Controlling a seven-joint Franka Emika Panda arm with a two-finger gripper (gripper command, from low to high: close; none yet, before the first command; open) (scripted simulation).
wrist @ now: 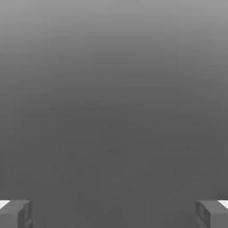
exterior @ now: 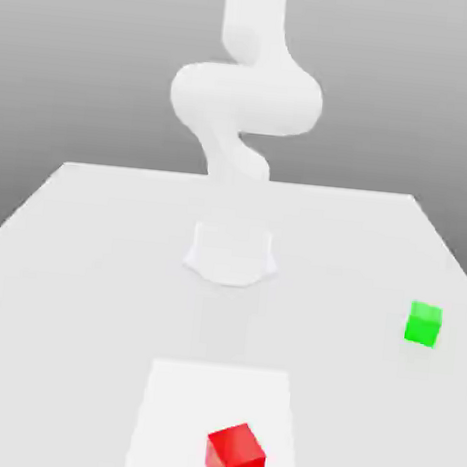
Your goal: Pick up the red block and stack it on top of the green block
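In the exterior view, a smooth pale-grey surface (exterior: 88, 324) runs back to a straight far edge beneath a grey gradient backdrop. The shiny red cube (exterior: 235, 458) sits on a white square patch (exterior: 191, 399) at the near edge; the small green cube (exterior: 423, 324) lies near the right edge. In the hand view, the grey two-fingered hand (wrist: 114, 214) stands wide apart against plain grey.

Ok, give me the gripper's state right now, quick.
Gripper: open, fingers wide apart in the hand view, holding nothing; the red block sits apart from it.
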